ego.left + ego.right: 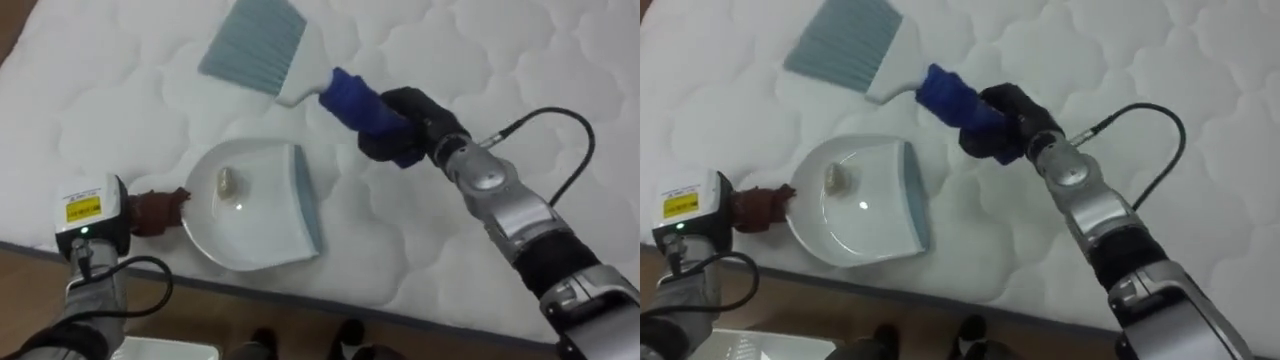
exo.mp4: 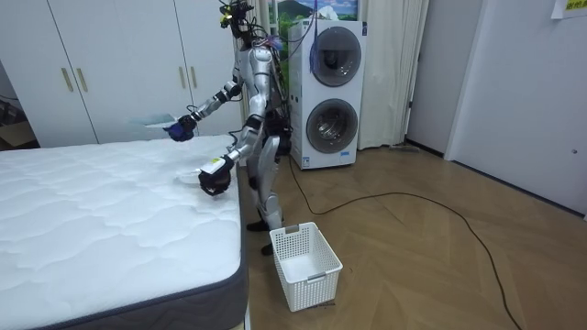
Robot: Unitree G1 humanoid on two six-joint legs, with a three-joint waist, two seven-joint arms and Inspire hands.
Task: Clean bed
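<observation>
A white dustpan lies on the white mattress near its front edge, with a small pale scrap inside it. My left hand is at the edge, curled round the pan's dark red handle. My right hand is shut on the blue handle of a brush, whose grey-blue bristles point away beyond the pan. In the room view the brush is held up above the bed while I stand at the bed's side.
The mattress's front edge runs along the bottom, with wood floor below it. A white laundry basket stands on the floor by my feet. Stacked washing machines and white wardrobes line the wall behind.
</observation>
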